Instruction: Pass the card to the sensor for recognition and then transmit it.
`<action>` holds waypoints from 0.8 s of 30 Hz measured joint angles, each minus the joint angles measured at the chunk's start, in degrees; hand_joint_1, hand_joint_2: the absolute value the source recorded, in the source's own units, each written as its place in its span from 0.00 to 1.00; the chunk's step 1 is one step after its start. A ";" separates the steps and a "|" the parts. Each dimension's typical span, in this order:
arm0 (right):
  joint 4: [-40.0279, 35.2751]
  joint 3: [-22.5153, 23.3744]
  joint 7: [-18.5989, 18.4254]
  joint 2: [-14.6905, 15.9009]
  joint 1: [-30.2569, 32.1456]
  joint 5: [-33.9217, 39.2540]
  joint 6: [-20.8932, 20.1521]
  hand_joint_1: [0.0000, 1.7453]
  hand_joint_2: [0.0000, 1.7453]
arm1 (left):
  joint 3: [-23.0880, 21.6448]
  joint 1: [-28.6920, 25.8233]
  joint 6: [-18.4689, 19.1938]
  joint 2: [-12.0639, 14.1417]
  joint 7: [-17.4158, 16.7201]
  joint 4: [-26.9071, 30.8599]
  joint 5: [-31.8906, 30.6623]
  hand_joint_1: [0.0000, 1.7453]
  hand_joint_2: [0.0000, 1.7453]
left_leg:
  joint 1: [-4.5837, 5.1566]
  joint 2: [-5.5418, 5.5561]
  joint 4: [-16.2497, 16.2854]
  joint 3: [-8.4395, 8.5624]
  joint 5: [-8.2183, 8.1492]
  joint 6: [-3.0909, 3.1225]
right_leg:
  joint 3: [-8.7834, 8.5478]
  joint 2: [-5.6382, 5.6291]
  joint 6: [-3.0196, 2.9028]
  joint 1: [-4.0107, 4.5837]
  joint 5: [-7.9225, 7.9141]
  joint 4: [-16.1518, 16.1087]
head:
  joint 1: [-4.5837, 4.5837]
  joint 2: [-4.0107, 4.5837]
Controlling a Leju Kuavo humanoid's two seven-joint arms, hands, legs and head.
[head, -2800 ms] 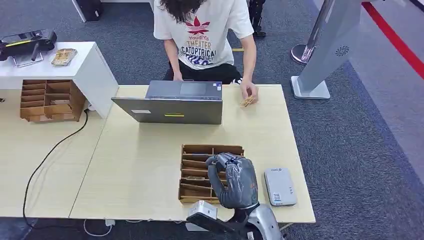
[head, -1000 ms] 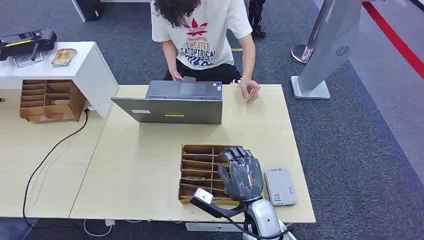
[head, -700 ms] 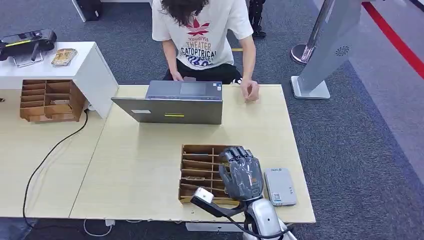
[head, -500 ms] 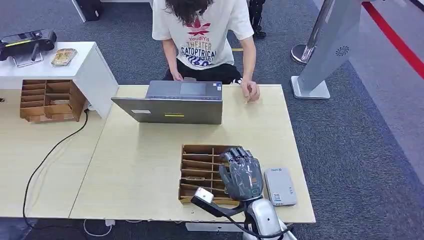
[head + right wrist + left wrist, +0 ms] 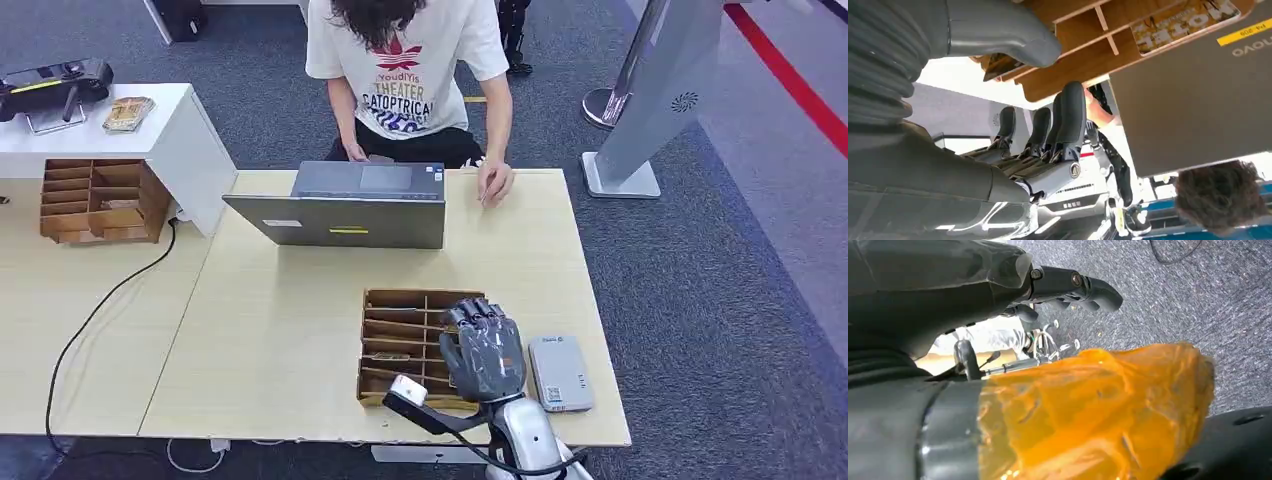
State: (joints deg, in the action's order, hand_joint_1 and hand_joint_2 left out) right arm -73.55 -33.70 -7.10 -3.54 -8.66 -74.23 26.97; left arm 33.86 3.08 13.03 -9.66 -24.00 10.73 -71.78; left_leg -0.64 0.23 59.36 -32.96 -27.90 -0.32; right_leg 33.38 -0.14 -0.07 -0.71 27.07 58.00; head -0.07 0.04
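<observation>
My right hand (image 5: 485, 350) hovers palm down over the right end of the wooden card organizer (image 5: 400, 318) at the table's near edge. In the right wrist view its thumb (image 5: 998, 32) and fingers (image 5: 1068, 117) stand apart with nothing between them, just above the organizer's slots (image 5: 1083, 55). A printed card (image 5: 1183, 20) lies in one slot; in the head view a card (image 5: 388, 356) lies in a left slot. The grey sensor box (image 5: 560, 372) lies flat right of the hand. My left hand (image 5: 1068, 282) hangs over carpet, fingers stretched out, holding nothing.
An open laptop (image 5: 345, 208) stands at the far side of the table (image 5: 270, 320). A person sits behind it with one hand (image 5: 495, 185) resting on the table. A second organizer (image 5: 100, 200) is at the left; a cable (image 5: 110, 295) crosses the left table.
Since 2.8 s ago my right hand has turned palm down and shifted slightly right over the organizer. The person handled the small wooden item by their hand. Little has moved in the last second.
</observation>
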 joint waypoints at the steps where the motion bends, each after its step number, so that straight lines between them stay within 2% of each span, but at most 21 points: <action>1: 0.13 0.04 -0.09 0.00 0.02 0.02 -0.09 0.55 1.00 | 0.02 0.00 0.00 -0.02 0.00 0.00 -0.09 0.00 0.00 | 0.00 0.00 0.00 0.00 0.00 0.00 | 0.00 0.00 0.00 0.00 0.00 0.00 | 0.00 0.00; 6: 0.59 0.39 -0.15 0.00 0.06 0.09 -0.15 0.55 1.00 | 0.09 -0.01 0.00 -0.07 0.00 0.00 -0.18 0.00 0.00 | 0.00 0.00 0.00 0.00 0.00 0.00 | 0.00 0.00 0.00 0.00 0.00 0.00 | 0.00 0.00; 10: 1.09 0.85 -0.52 0.00 0.06 0.09 -0.33 0.60 1.00 | 0.15 -0.01 0.00 -0.07 0.00 0.00 -0.26 0.00 0.00 | 0.00 0.00 0.00 0.00 0.00 0.00 | 0.00 0.00 0.00 0.00 0.00 0.00 | 0.00 0.00; 14: 1.79 1.38 -0.79 0.00 0.05 0.17 -0.46 0.61 1.00 | 0.44 -0.01 0.00 -0.04 0.00 0.00 -0.44 0.00 0.00 | 0.00 0.00 0.00 0.00 0.00 0.00 | 0.00 0.00 0.00 0.00 0.00 0.00 | -0.02 0.00; 24: 3.65 2.75 -1.20 0.00 -0.04 0.15 -0.46 0.60 1.00 | 0.64 -0.01 0.00 -0.04 0.00 0.00 -0.77 0.00 0.00 | 0.00 0.00 0.00 -0.01 0.00 0.00 | 0.00 0.00 0.00 0.00 0.00 0.00 | -0.02 0.00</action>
State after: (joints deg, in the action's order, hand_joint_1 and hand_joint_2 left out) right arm -69.90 -30.95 -8.31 -3.54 -8.70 -74.07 26.51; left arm 34.49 3.07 13.03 -9.70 -24.00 10.73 -72.54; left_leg -0.64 0.23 59.36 -32.97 -27.90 -0.32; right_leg 33.38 -0.14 -0.07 -0.71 27.07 58.00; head -0.09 0.04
